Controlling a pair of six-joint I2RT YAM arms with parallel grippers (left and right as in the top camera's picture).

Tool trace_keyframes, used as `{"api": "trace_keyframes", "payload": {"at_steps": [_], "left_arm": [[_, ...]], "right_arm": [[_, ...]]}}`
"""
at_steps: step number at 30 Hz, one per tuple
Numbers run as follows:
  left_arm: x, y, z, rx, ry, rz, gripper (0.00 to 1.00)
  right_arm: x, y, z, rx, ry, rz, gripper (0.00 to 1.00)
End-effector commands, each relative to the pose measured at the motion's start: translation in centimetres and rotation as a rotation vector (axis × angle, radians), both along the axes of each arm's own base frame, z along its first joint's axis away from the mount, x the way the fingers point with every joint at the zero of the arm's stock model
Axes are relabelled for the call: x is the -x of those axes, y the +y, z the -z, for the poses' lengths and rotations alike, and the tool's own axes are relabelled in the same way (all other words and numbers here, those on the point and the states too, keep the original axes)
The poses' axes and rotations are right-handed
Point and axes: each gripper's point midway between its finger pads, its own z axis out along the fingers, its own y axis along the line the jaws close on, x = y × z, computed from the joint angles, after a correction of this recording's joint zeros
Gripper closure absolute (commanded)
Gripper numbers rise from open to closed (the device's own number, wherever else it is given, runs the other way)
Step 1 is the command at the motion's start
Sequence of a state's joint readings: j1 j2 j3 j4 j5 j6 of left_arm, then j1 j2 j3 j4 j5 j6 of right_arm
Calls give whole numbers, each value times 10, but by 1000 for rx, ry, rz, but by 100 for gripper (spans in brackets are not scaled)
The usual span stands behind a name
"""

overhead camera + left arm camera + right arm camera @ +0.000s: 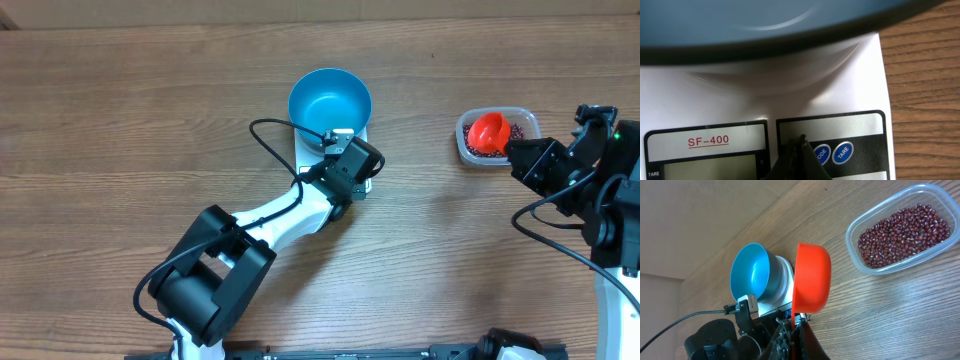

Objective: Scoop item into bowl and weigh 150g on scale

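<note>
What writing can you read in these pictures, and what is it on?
"SF-400": red, underlined, on the scale.
"TARE": on its right blue button.
"ODE": on the left blue button, first letter hidden by the left gripper.
"TARE": tiny, beside the display.
Overhead and right wrist views: nothing readable.

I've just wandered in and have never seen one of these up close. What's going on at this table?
Two robot arms are set up to weigh out beans. The right gripper is shut on an orange scoop near the clear tub of beans. The left gripper, shut, points at the buttons on the white scale, where the blue bowl sits empty.
</note>
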State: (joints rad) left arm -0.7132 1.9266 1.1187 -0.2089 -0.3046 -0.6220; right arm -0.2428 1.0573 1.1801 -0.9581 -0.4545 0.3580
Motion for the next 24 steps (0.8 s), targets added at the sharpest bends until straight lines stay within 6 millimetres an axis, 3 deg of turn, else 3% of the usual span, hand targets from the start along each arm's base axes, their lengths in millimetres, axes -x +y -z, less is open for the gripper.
{"api": "trace_keyframes", "payload": {"at_steps": [1,24], "left_arm": [[2,7,10,-46,16,1,96],[7,13,18,-66,52,-4,96]], "right_arm": [[0,-3,-14,28,-46,4,96],[-1,-3,-15,29,-50,3,96]]}}
